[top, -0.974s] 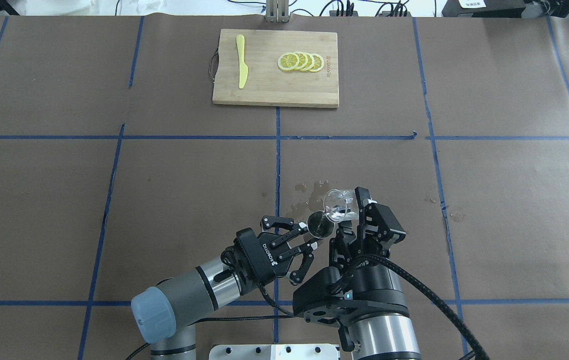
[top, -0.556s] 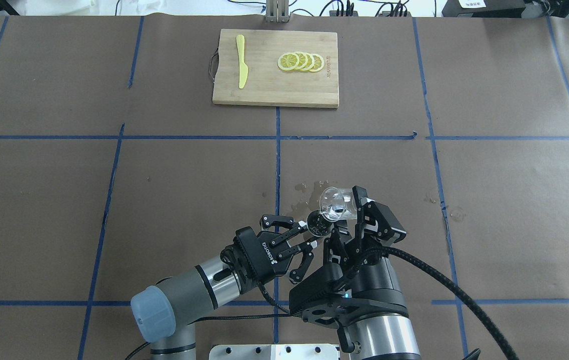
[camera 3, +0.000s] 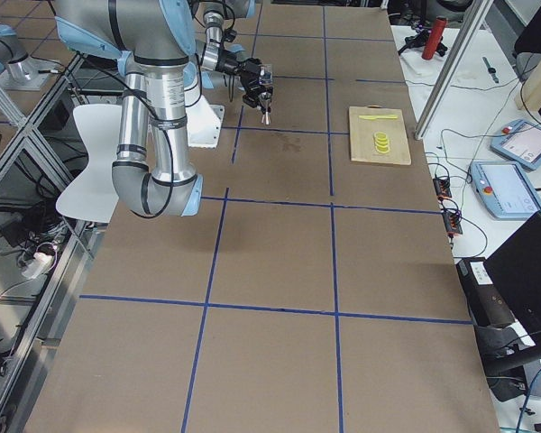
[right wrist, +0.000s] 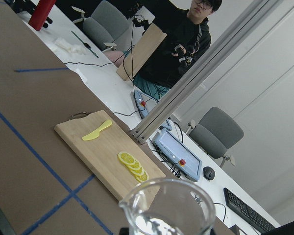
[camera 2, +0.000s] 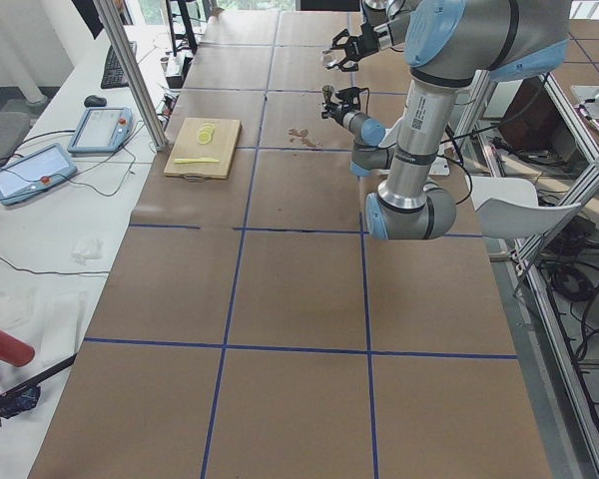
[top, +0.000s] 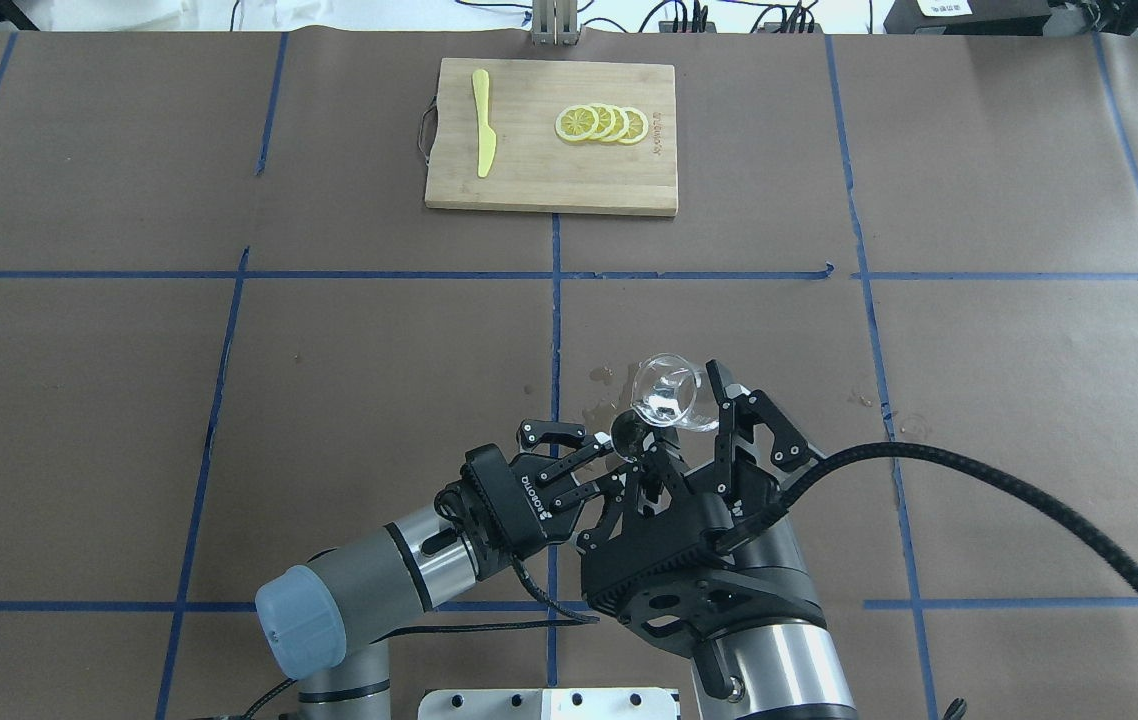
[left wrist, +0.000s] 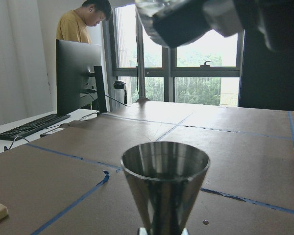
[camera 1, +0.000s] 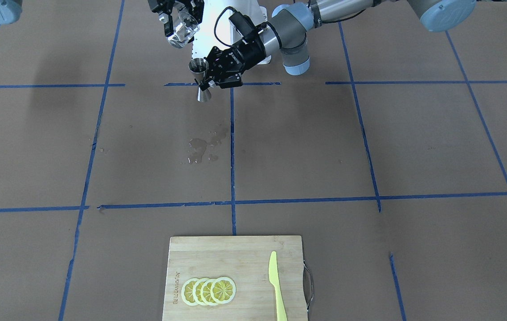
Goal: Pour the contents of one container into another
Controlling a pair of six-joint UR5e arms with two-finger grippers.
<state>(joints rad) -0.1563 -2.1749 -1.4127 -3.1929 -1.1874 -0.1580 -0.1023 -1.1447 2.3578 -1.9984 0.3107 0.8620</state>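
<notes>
Plainly lettered "ROBOTIQ", the left jaws clamp one shiny stainless-steel hourglass jigger [camera 1: 198, 67] at its waist. The right jaws grip one small clear glass cup [top: 667, 392], tilted just above the left jaws. Four lemon slices [top: 602, 123] lie well beyond both.

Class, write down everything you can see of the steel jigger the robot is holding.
The steel jigger is a small, shiny hourglass of two cones joined at a narrow waist, polished metal by its look. It stands upright, wide mouth up, clamped at the waist by the left end effector. Its base is clear of the table; whether it holds liquid cannot be told. The tilted glass cup hangs above, not touching it.
</notes>
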